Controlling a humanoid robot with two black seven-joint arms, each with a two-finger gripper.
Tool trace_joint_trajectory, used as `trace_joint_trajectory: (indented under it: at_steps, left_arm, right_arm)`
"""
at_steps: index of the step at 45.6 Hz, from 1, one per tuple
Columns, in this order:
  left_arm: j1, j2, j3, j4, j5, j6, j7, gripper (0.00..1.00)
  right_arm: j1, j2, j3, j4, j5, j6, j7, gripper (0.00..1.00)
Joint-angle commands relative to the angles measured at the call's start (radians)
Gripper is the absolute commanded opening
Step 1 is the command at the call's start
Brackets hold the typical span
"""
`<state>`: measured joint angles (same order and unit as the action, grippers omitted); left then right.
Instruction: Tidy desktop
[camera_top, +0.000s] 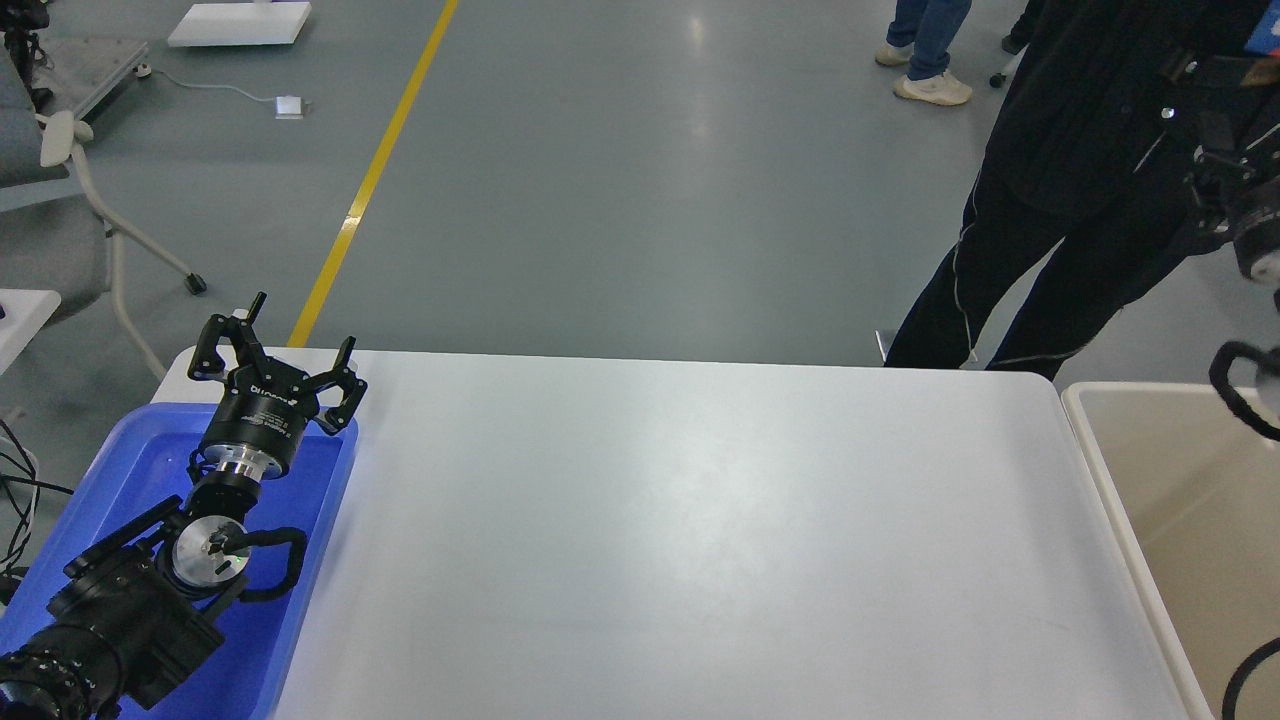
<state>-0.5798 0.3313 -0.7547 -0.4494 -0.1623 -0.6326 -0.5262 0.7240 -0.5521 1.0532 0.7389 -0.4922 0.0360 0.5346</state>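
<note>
The desktop (700, 520) is a wide white tabletop with rounded corners, and I see only the blue tray lying on it. My left gripper (285, 338) is open and empty, held above the far right corner of the blue tray (300, 600) at the desktop's left end. My right gripper (1222, 140) shows at the right edge, raised above the beige bin (1150, 520). It is dark against a person's black clothes, so its fingers cannot be told apart.
A person in black (1060, 200) stands just behind the desktop's far right corner. A second person's feet (930, 85) are farther back. A grey chair (60, 200) stands at the left. A yellow line (370, 180) runs across the floor.
</note>
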Motion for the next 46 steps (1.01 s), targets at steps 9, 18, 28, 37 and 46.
trace_joint_trajectory:
  at_steps: [9,18,28,37,46]
  left_arm:
    - [0.000,0.000,0.000,0.000,0.000,0.001,0.000,1.00]
    - [0.000,0.000,0.000,0.000,0.000,0.001,0.000,1.00]
    - [0.000,0.000,0.000,0.000,0.000,0.001,0.000,1.00]
    - [0.000,0.000,0.000,0.000,0.001,0.001,0.000,1.00]
    - [0.000,0.000,0.000,0.000,0.000,-0.001,0.000,1.00]
  right_arm:
    - [-0.219,0.113,0.024,0.031,-0.006,0.024,0.051,1.00]
    - [-0.275,0.135,0.018,0.030,-0.005,0.025,0.051,1.00]
    - [-0.262,0.130,-0.016,0.030,-0.002,0.022,0.051,1.00]
    - [-0.261,0.121,-0.010,0.027,0.011,0.022,0.050,1.00]
    - [-0.259,0.127,0.001,0.030,0.037,0.024,0.050,1.00]
